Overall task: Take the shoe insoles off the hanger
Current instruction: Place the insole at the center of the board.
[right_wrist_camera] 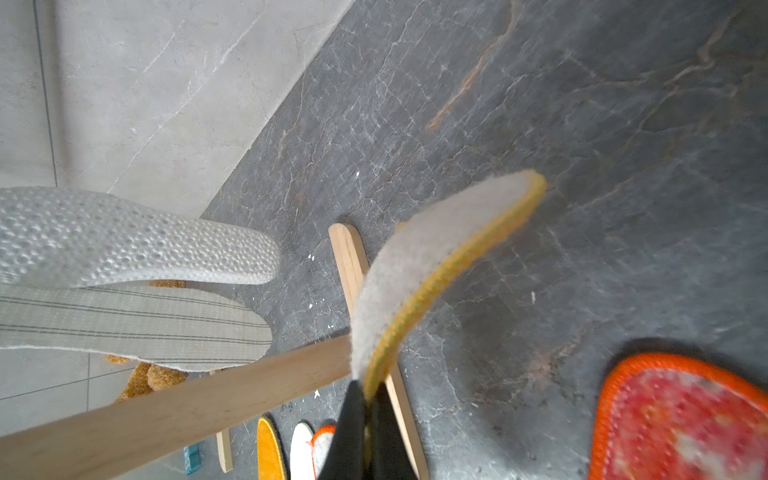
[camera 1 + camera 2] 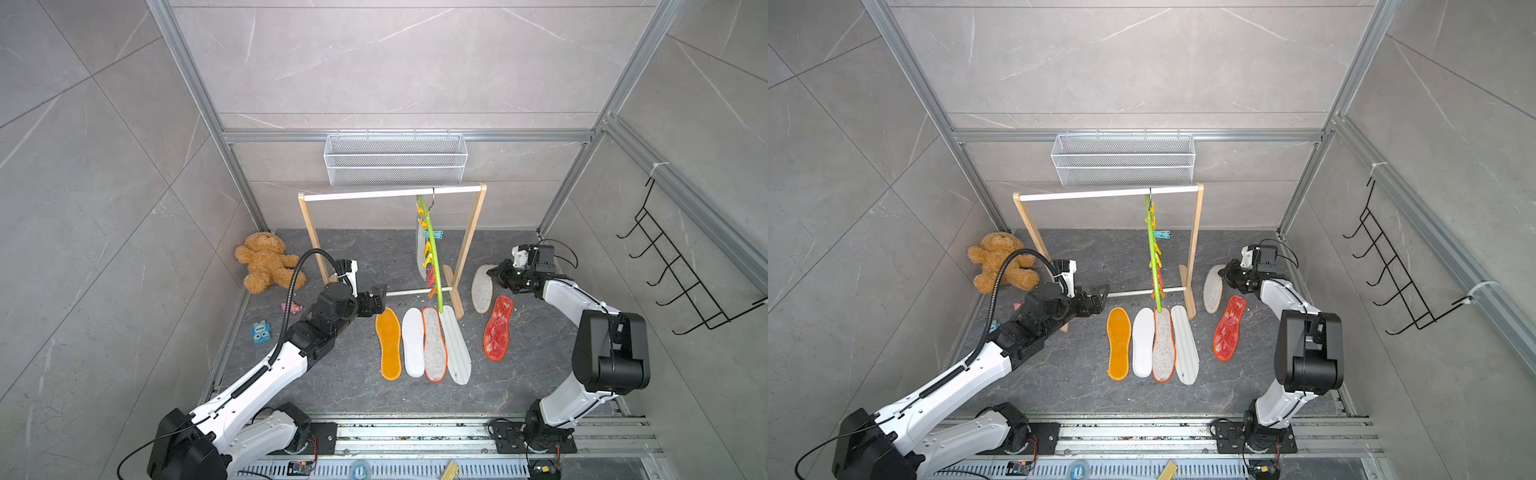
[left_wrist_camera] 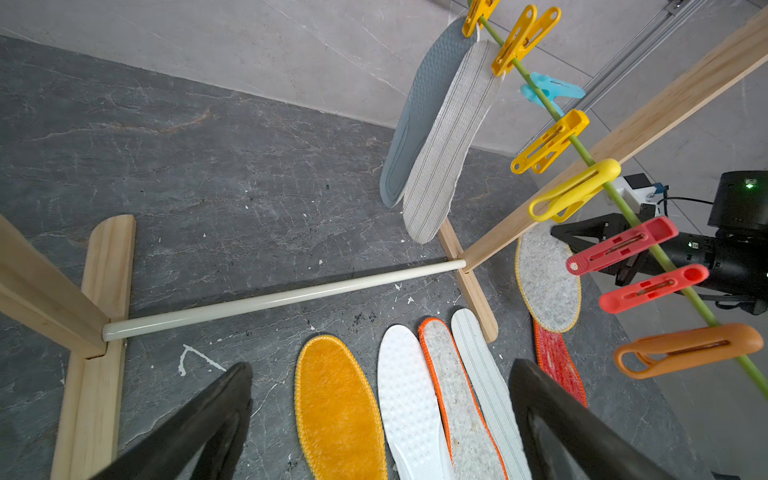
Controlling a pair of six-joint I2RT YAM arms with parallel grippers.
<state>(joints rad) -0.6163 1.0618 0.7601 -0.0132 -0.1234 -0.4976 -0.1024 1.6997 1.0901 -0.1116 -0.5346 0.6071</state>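
Lying leftmost are one brown teddy bear (image 2: pixel 266 262) and one small blue toy (image 2: pixel 260 332), its label too small to read. The left jaws stand wide open, holding nothing, near the far end of a row of four insoles flat on the dark surface (image 2: pixel 353 395): one orange-yellow insole (image 2: pixel 388 343), one white insole (image 2: pixel 413 343), one grey insole (image 2: pixel 434 347) with an orange rim, one pale striped insole (image 2: pixel 455 349). Above them the lime-green hanger (image 2: pixel 432 249) hangs from the wooden rack (image 2: pixel 469 249) with eight clips (image 3: pixel 548 141): four yellow, one blue, two red, one orange. Two insoles hang from it, a blue-grey insole (image 3: pixel 419 112) and a second striped insole (image 3: pixel 449 141), each under a yellow clip. Right of the rack the right jaws are pinched shut on one end of the beige-grey felt insole (image 2: pixel 482 291), yellow-rimmed and bending. One red mesh insole (image 2: pixel 498 328) lies flat beside it.
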